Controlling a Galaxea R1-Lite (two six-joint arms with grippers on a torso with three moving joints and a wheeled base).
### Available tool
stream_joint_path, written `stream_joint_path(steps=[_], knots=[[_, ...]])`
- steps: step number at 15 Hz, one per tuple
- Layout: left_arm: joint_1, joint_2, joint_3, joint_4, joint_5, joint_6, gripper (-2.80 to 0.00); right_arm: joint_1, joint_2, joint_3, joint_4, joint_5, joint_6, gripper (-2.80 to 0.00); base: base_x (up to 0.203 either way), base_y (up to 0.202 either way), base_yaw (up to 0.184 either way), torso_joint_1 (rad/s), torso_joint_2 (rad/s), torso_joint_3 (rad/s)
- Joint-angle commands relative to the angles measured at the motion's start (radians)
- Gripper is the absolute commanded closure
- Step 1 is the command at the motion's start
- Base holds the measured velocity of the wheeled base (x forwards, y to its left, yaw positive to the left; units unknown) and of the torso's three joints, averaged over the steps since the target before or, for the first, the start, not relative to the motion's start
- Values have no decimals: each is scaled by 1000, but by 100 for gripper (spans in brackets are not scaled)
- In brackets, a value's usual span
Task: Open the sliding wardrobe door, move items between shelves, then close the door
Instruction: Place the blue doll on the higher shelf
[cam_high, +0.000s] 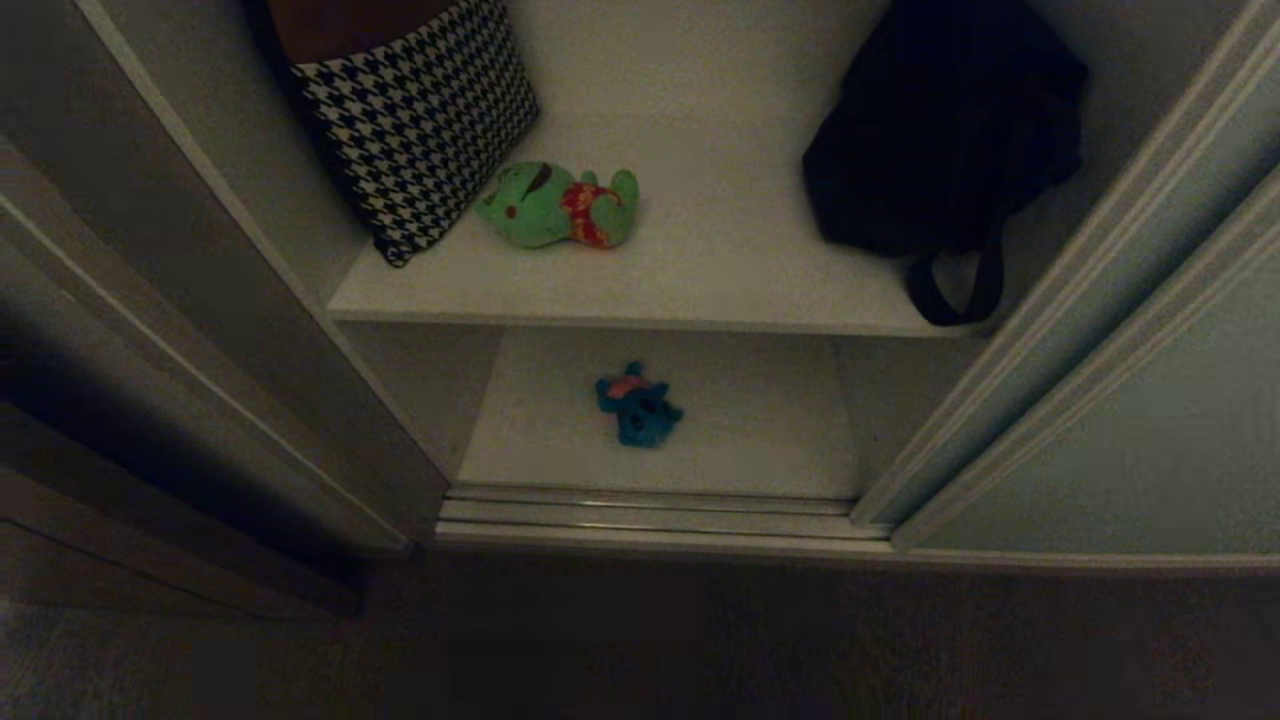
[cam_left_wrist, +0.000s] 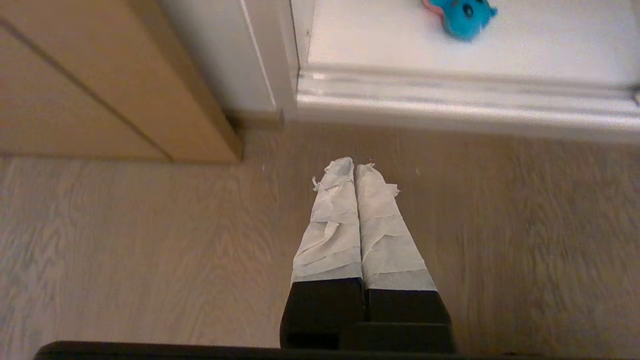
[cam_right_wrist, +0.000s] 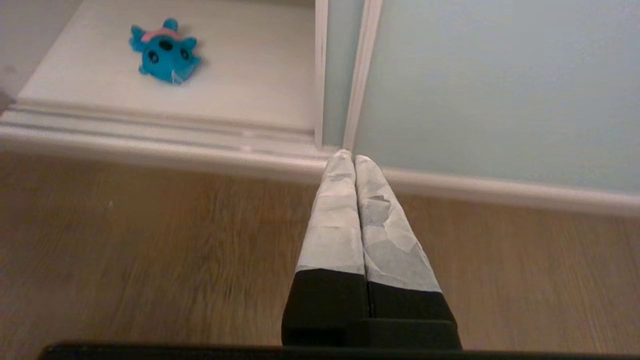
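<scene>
The left tool (cam_left_wrist: 354, 167) and right tool (cam_right_wrist: 354, 159) hang over the wood floor (cam_left_wrist: 150, 250), fingers pressed together, empty. Beyond them the teal plush toy (cam_high: 637, 406) lies on the lower shelf (cam_high: 760, 430); the green plush toy (cam_high: 558, 206) lies on the upper shelf (cam_high: 700, 270). The sliding wardrobe door (cam_high: 1130, 440) stands open at right.

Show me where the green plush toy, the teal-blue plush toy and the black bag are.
green plush toy (cam_high: 556, 206), head view, on its body.
teal-blue plush toy (cam_high: 637, 407), head view, on its body.
black bag (cam_high: 940, 130), head view, on its dark front.
</scene>
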Motion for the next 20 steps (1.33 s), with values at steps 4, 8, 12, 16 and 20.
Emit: stream_joint_path(steps=[4, 8, 12, 16, 20], knots=[[0, 4, 3, -2, 0, 8, 0, 0, -3, 0, -1, 0, 0, 0, -116, 0, -1, 0, -1, 4], [0, 4, 12, -34, 0, -2, 0, 0, -3, 0, -1, 0, 0, 0, 0, 0, 0, 0, 0, 0], [0, 4, 12, -36, 2, -5, 0, 0, -3, 0, -1, 0, 0, 0, 0, 0, 0, 1, 0, -52], [0, 4, 12, -34, 0, -10, 0, 0, -3, 0, -1, 0, 0, 0, 0, 0, 0, 3, 5, -180], [0, 4, 12, -34, 0, -10, 0, 0, -3, -1, -1, 0, 0, 0, 0, 0, 0, 2, 1, -198]])
